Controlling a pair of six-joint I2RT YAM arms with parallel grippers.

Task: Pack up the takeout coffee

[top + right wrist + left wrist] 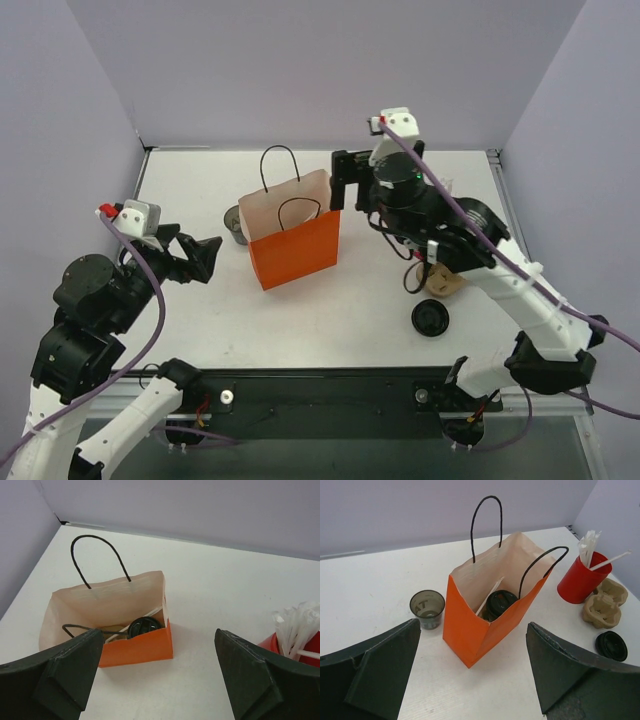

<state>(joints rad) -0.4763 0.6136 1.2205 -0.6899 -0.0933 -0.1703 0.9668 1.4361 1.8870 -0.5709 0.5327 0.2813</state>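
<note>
**Item 1. Takeout coffee (500, 602):** small dark cup with a round black lid. It stands upright on the floor of item 2, lid uppermost. A pale flat stick (489, 596) leans in the bag just beside it.

**Item 2. Orange paper bag (293, 245):** pale inside, with two black cord handles. It stands upright and open-mouthed near the middle of the white table (200, 320).

**Item 3. Lidless dark see-through cup (427, 608):** upright on the table at 10 o'clock of the bag in the top view. It is just beside the bag and outside it.

**Item 4. Red cup (580, 580):** filled with white straws, upright. In the left wrist view it is at 2 o'clock of the bag.

**Item 5. Brown moulded pulp cup carriers (602, 607):** they sit at 4 o'clock of the bag in the top view, just beside the red cup.

**Item 6. Flat black lid disc (431, 319):** lies loose on the table at 6 o'clock of the carriers, near them.

**Item 7. Left gripper (210, 260):** at 9 o'clock of the bag and apart from it. The jaws are spread wide with nothing between them, and they point towards the bag.

**Item 8. Right gripper (159, 635):** at 1 o'clock of the bag in the top view, raised above the bag's mouth. The jaws are spread wide and hold nothing. Its own camera looks down on the coffee lid inside the bag.
</note>
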